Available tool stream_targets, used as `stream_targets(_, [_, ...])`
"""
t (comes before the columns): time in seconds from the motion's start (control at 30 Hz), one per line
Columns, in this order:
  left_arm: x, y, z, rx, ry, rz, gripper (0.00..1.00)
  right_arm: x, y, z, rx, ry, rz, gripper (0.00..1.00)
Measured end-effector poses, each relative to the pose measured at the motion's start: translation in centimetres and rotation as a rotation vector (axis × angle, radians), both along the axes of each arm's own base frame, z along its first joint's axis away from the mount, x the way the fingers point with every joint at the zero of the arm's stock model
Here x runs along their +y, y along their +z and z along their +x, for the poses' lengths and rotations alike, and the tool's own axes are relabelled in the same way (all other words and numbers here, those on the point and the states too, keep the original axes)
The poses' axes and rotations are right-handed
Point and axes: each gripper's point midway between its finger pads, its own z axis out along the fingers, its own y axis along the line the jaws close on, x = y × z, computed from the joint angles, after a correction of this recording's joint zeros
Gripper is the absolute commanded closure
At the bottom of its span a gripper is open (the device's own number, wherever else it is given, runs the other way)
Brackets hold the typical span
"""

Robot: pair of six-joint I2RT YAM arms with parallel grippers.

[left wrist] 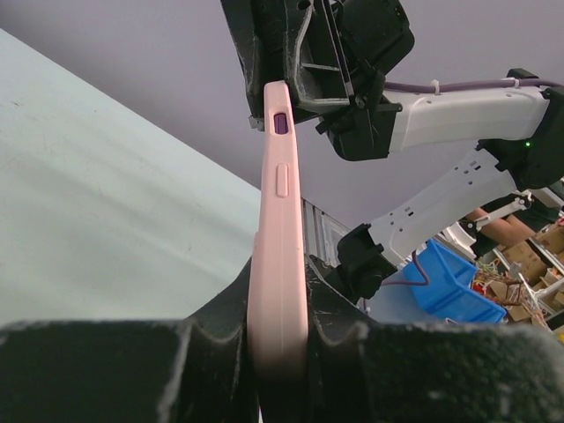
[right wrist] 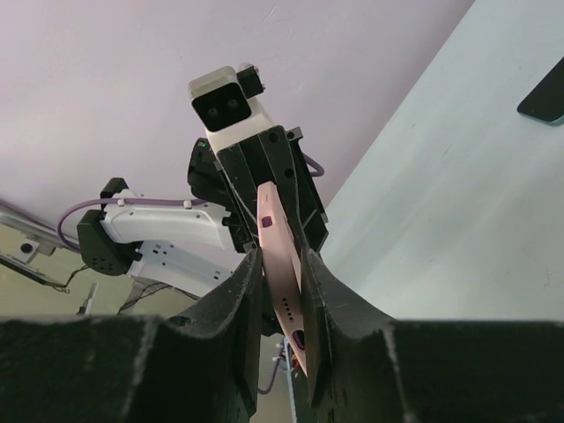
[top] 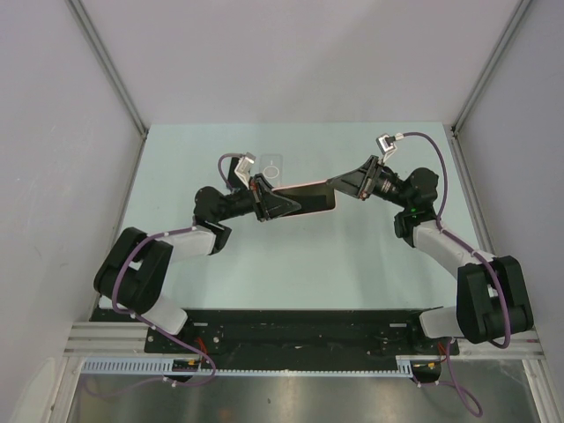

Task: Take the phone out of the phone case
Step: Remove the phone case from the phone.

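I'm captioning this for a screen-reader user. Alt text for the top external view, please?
A pink phone case is held above a pale green table, the robot's left hand clamped on one end and its right hand on the other. The case's dark face points up at the camera.

I'm running this in a robotics lab: grey panel walls (top: 291, 53) and aluminium posts (top: 107, 66) are boxing in the table (top: 352, 256); blue parts bin (left wrist: 458, 295), cardboard boxes (left wrist: 529, 256) sitting beyond the left jaws.
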Motion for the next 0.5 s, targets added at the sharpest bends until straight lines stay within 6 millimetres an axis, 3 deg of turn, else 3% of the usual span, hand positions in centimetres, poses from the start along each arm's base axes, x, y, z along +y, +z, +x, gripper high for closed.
stream_targets(0.23, [0.01,0.02,-0.26,-0.03,-0.01,0.007,1.0,0.02,0.01,-0.16,0.062,0.013,0.018,0.9])
stream_targets(0.5, [0.06,0.1,-0.48,-0.072,-0.015,0.014,1.0,0.07,-0.03,-0.16,0.134,0.023,0.041,0.92])
